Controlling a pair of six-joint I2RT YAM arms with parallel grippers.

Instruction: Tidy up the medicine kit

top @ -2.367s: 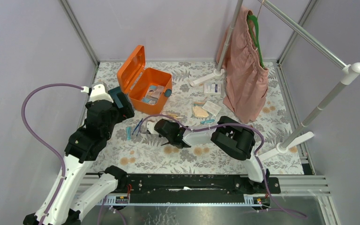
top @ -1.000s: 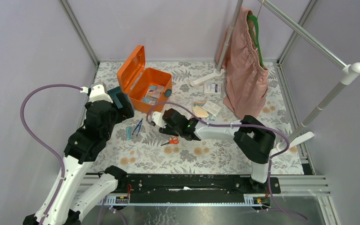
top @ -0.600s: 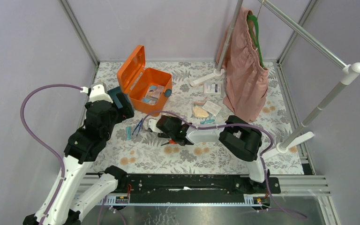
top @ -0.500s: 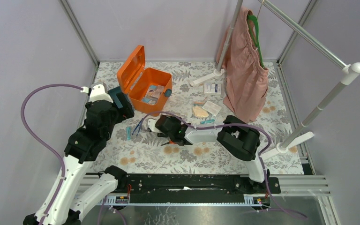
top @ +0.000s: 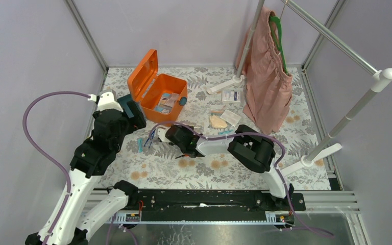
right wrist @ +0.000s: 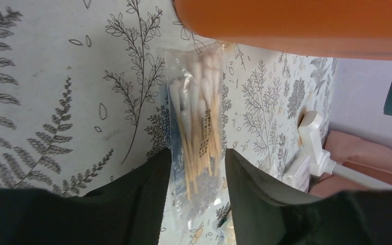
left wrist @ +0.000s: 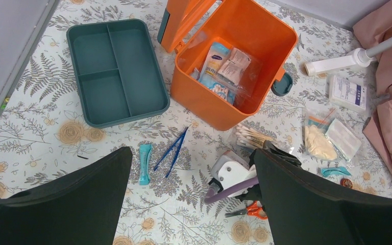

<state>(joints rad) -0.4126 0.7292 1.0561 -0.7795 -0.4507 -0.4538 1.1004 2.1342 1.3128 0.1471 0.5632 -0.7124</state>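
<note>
Two fingers of the right gripper [right wrist: 198, 159], half open, straddle the swab packet [right wrist: 196, 117] at centre, ungripped; its slick film may slip before reaching the medicine kit [right wrist: 296, 25], upper centre. Meanwhile the left gripper [left wrist: 193, 163] gapes empty.

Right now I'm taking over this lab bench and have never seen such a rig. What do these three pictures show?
Two robot arms are bolted at the near edge of a table with a floral cover. One picture looks down from above and behind them; the other two come from a camera on each wrist. The left gripper hangs wide open and empty near the orange medicine kit, lid up, and the teal insert tray lying beside it. Loose on the table lie blue tweezers, orange-handled scissors and sealed packets. The right gripper has a finger either side of a bag of cotton swabs next to the kit; whether they pinch it I cannot tell. A pink garment hangs on a rack at the back.
</note>
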